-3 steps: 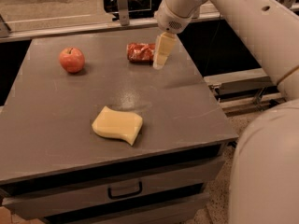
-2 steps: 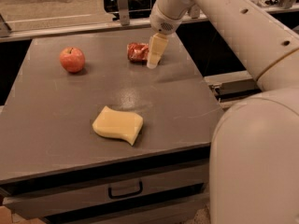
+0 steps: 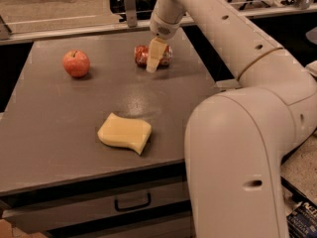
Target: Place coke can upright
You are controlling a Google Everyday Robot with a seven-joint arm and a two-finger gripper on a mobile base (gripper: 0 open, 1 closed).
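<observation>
Risks rolling the coke can (image 3: pixel 140 56), lying sideways near the far edge of the bench (image 3: pixel 59 113), off that edge through an off-centre squeeze by the gripper (image 3: pixel 154 58), down right at it, not yet holding it.

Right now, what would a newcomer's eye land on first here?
The bulky white arm fills the right foreground, reaching across the table. At the far edge its gripper hangs in front of the coke can, which lies on its side. A red apple sits far left, a yellow sponge near the front.
</observation>
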